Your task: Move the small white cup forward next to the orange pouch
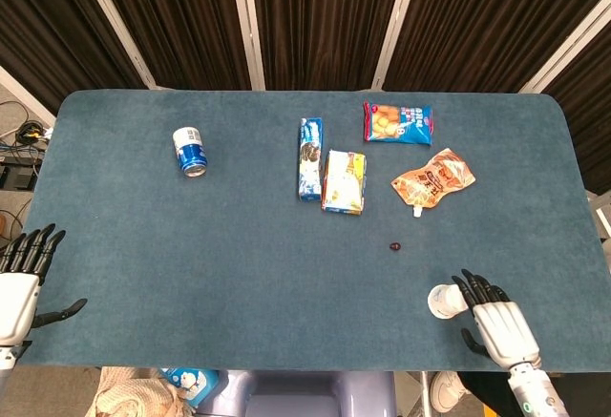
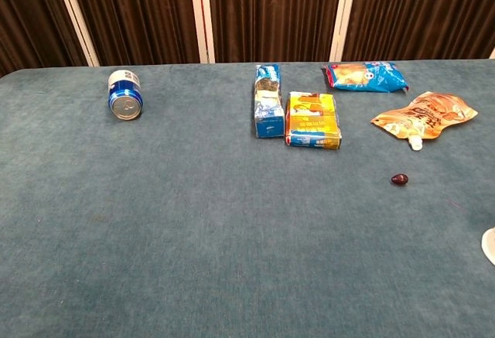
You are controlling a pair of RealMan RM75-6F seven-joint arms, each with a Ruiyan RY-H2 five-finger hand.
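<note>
The small white cup (image 1: 443, 300) stands upside down near the table's front right; only its rim (image 2: 489, 245) shows at the chest view's right edge. The orange pouch (image 1: 434, 179) lies flat farther back, its spout toward me; in the chest view the pouch (image 2: 425, 116) is at the right. My right hand (image 1: 495, 326) is right beside the cup, fingers spread and reaching over its right side, gripping nothing. My left hand (image 1: 21, 283) rests open at the table's front left edge.
A blue can (image 1: 190, 151) lies at the back left. A blue biscuit pack (image 1: 310, 158) and a yellow box (image 1: 344, 181) lie mid-table, a blue snack bag (image 1: 397, 122) behind the pouch. A small dark red object (image 1: 395, 245) sits between pouch and cup.
</note>
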